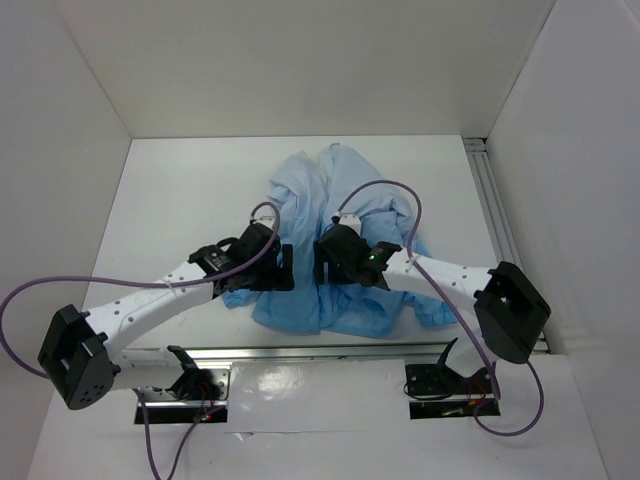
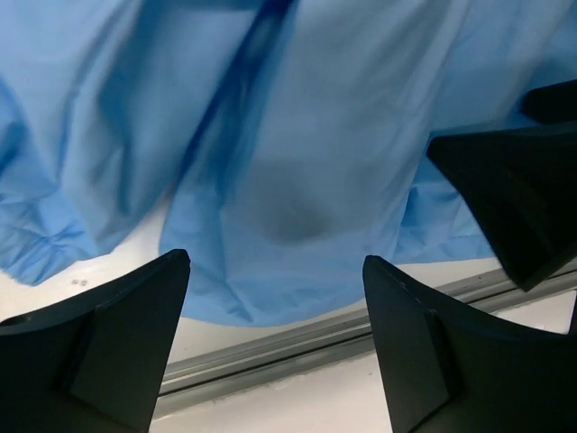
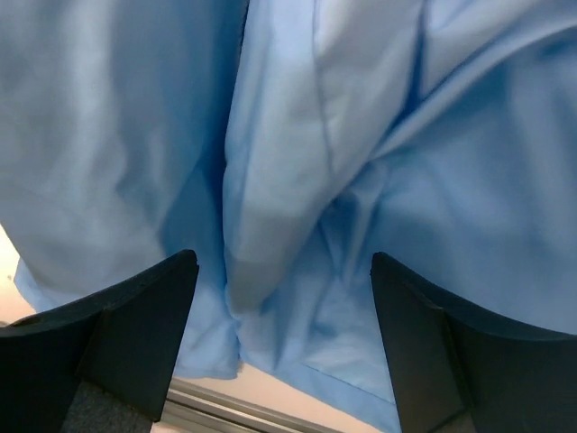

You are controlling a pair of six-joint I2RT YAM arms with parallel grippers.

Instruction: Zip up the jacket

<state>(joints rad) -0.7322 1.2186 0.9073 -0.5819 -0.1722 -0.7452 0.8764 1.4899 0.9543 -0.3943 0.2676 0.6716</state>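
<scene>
The light-blue jacket [image 1: 335, 215] lies crumpled in the middle of the white table, its lower hem near the front edge. My left gripper [image 1: 285, 266] hovers over the jacket's left part and my right gripper [image 1: 321, 262] over its middle; the two face each other closely. In the left wrist view the left gripper [image 2: 275, 262] stands open above the jacket [image 2: 297, 162] hem, nothing between its fingers. In the right wrist view the right gripper [image 3: 283, 259] is open too, over folds of the jacket [image 3: 297, 180]. I cannot make out a zipper strip.
A metal rail [image 1: 350, 348] runs along the table's near edge, just below the jacket hem, and shows as the rail [image 2: 297, 347] in the left wrist view. Another rail [image 1: 492, 205] lines the right side. White walls enclose the table. Purple cables loop over both arms.
</scene>
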